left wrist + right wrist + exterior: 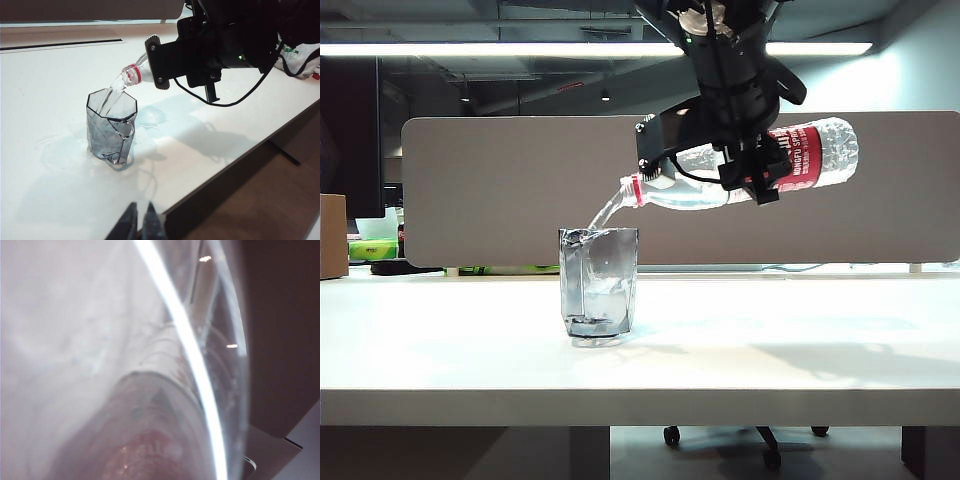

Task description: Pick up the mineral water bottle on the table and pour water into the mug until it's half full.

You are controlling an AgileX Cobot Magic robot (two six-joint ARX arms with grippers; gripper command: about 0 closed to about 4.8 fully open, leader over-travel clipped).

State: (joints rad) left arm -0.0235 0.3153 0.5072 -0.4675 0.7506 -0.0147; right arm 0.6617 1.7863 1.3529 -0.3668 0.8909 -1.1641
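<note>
Bottle: clear plastic mineral water bottle (740, 170) with red neck ring and red-and-white label, held near level in the upper centre-right of the exterior frame, mouth tipped slightly down toward the left, above the mug's rim. In the right wrist view the bottle (150, 405) fills the frame as a blur; the red label shows faintly at the bottom.
Water: a clear stream of water (603, 213) falls from the mouth into the mug; the same stream (111, 97) shows in the left wrist view.
Mug: translucent smoky-grey faceted tumbler (598, 281), upright, centre-left of the exterior frame, water in its lower part – level hard to read. In the left wrist view the mug (111, 126) stands left of centre.
Table: wide white desk (800, 350), bearing the mug; a wet sheen lies around the mug's base in the left wrist view.
Right gripper: the black right gripper (760, 165) is clamped around the bottle at the label, upper centre-right.
Left gripper: the left gripper (139, 222) sits at the bottom edge of its own view, near the table's front edge – fingers nearly together, holding nothing.
</note>
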